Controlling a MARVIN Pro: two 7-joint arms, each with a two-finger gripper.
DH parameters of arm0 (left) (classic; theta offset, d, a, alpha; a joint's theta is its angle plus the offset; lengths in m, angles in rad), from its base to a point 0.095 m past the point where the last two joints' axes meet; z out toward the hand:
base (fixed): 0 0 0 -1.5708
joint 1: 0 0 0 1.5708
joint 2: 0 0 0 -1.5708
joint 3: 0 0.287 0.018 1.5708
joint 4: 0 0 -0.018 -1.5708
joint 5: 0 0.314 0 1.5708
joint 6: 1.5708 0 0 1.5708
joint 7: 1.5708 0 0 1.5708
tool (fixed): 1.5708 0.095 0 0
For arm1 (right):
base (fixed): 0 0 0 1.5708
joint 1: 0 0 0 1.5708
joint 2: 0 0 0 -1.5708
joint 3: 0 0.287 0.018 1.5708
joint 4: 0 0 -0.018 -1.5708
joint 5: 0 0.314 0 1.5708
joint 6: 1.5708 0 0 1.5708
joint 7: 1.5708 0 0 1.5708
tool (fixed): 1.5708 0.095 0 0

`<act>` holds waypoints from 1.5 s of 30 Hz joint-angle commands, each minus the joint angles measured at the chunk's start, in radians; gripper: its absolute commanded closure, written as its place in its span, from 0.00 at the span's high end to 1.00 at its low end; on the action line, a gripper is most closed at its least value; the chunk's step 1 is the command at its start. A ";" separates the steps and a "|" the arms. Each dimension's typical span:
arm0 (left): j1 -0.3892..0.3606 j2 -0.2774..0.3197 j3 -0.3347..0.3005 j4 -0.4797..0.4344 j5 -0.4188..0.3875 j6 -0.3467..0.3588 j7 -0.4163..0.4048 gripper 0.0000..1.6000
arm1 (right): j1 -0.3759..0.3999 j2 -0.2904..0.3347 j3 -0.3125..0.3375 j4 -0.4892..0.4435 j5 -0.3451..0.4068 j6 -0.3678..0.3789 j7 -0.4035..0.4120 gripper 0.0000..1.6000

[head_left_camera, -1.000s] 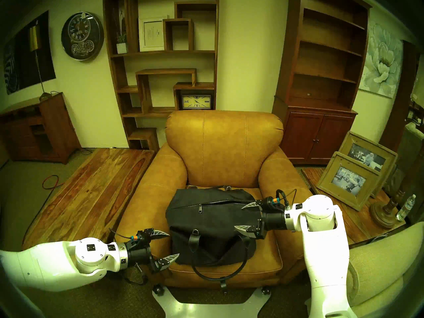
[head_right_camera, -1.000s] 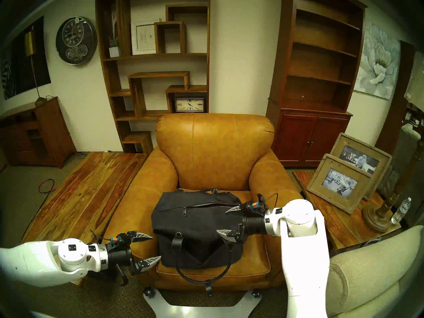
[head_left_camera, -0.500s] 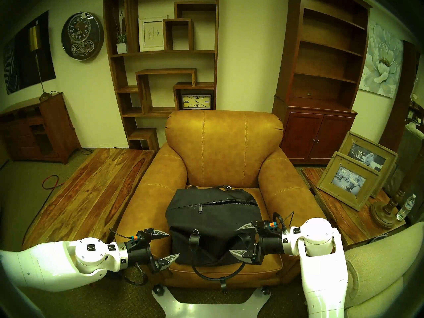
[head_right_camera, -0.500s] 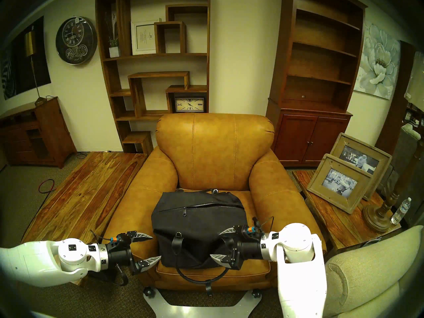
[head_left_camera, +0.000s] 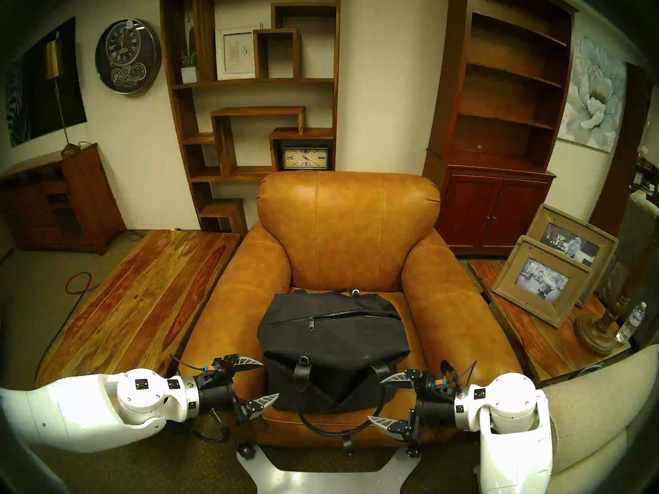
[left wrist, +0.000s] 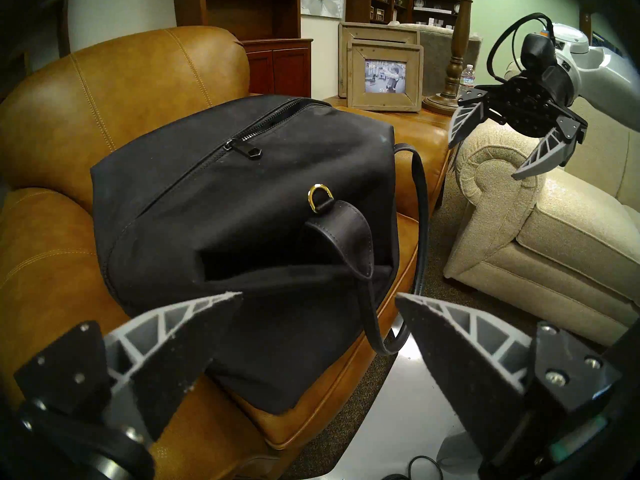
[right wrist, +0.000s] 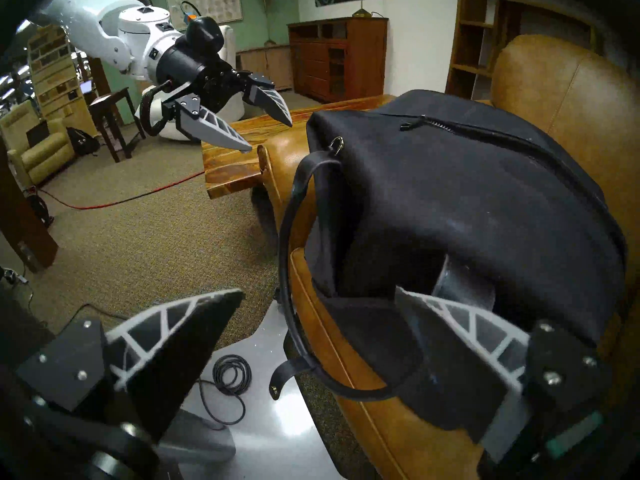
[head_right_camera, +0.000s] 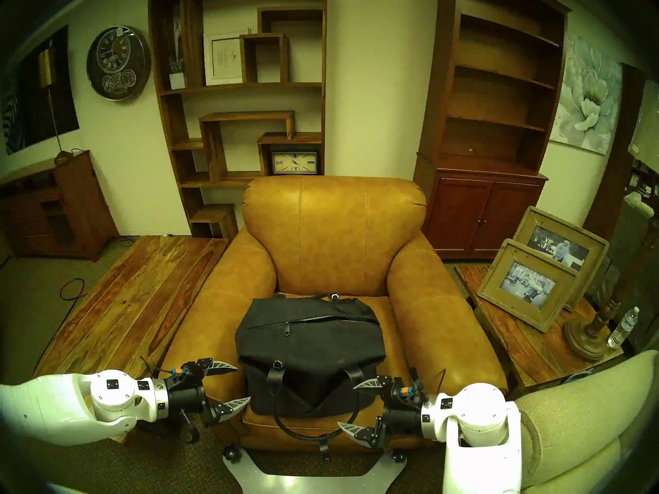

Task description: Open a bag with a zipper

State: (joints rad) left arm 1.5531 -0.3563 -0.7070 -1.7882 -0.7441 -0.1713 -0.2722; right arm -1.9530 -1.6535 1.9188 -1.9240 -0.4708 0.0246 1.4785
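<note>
A: How are the two grippers seen to be set?

B: The left gripper point(head_left_camera: 262, 382) is held with its ribbed grey fingers point(left wrist: 194, 316) spread apart and nothing between them, beside the left end of the large soft black canvas bag point(head_left_camera: 333, 343). The right gripper point(head_left_camera: 383, 399) is likewise spread and empty, just off the bag's right front corner.

A: And why is the bag placed so?

B: It is laid on the seat of the tan leather armchair point(head_left_camera: 349, 226), so that its long dark zipper with fine metal teeth point(head_left_camera: 356, 313) is turned upward and can be reached. The small black pull tab point(left wrist: 251, 152) is seen well along toward the left end, and a gap appears to the right of it; the bag is judged largely unzipped.

A: The black leather loop handle point(head_left_camera: 335, 429)?

B: It is left hanging over the seat's front edge, clear of the zipper.
</note>
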 commanded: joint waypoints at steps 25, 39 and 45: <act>0.067 0.106 0.035 -0.098 0.069 -0.141 -0.032 1.00 | -0.250 -0.171 0.224 -0.170 0.014 -0.427 -0.347 1.00; 0.040 0.068 0.011 -0.107 0.072 -0.136 0.003 1.00 | -0.076 0.025 0.285 0.003 0.008 -0.418 -0.414 1.00; -0.005 -0.004 -0.002 -0.112 0.097 -0.085 0.025 1.00 | -0.007 0.059 0.249 0.068 -0.008 -0.419 -0.414 1.00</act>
State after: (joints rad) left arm 1.6015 -0.2828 -0.6855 -1.8788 -0.6700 -0.2963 -0.2645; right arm -2.0710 -1.6676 2.2045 -1.8975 -0.4756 -0.3898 1.0712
